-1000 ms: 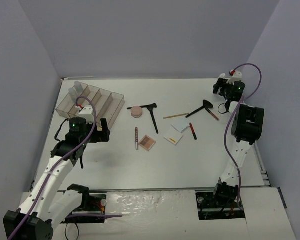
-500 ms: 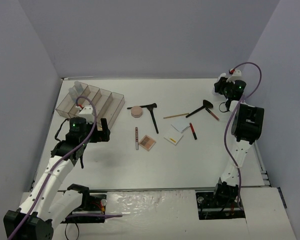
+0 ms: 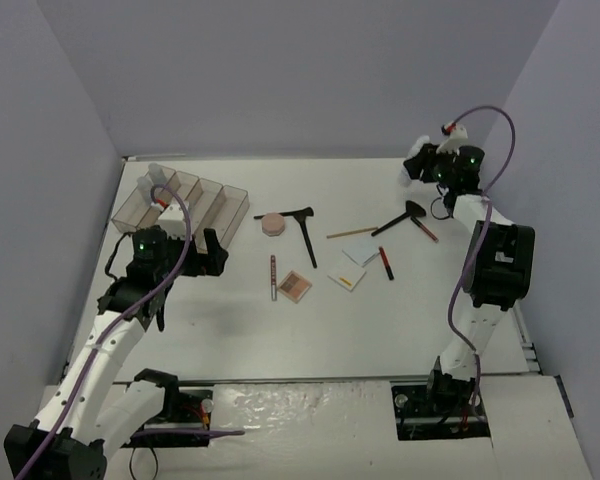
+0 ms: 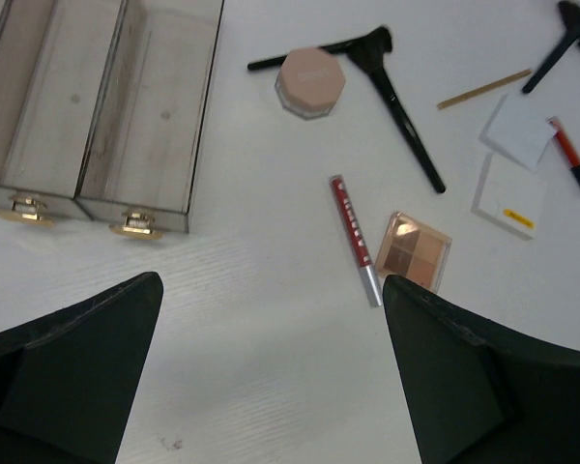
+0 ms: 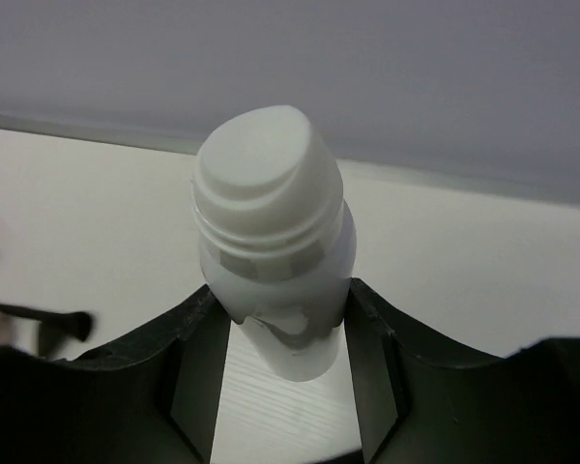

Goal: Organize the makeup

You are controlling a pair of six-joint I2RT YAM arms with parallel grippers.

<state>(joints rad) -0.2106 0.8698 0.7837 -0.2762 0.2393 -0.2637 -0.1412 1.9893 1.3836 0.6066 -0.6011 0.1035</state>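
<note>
My right gripper (image 3: pixel 417 168) is at the far right of the table, shut on a white bottle (image 5: pixel 271 261) with a rounded cap, and holds it upright between its jaws (image 5: pixel 282 295). My left gripper (image 3: pixel 212 255) is open and empty above bare table (image 4: pixel 271 367), near the front right corner of the clear organizer tray (image 3: pixel 190 205). In the middle of the table lie a round pink compact (image 3: pixel 273 224) (image 4: pixel 310 82), a black brush (image 3: pixel 302 230), a red pencil (image 3: pixel 273 276) (image 4: pixel 353 237), a pink-brown palette (image 3: pixel 295 286) (image 4: pixel 414 251), two square pads (image 3: pixel 361 251) (image 3: pixel 347 277) and a second red pencil (image 3: pixel 386 262).
A clear bottle (image 3: pixel 155 180) stands in the organizer's far left compartment. A thin brown pencil (image 3: pixel 351 232) and a second black brush (image 3: pixel 400 220) lie right of centre. Grey walls close the table on three sides.
My right gripper has swung left and up along the far edge with the white bottle in it. My left gripper has shifted slightly right and stays open.
</note>
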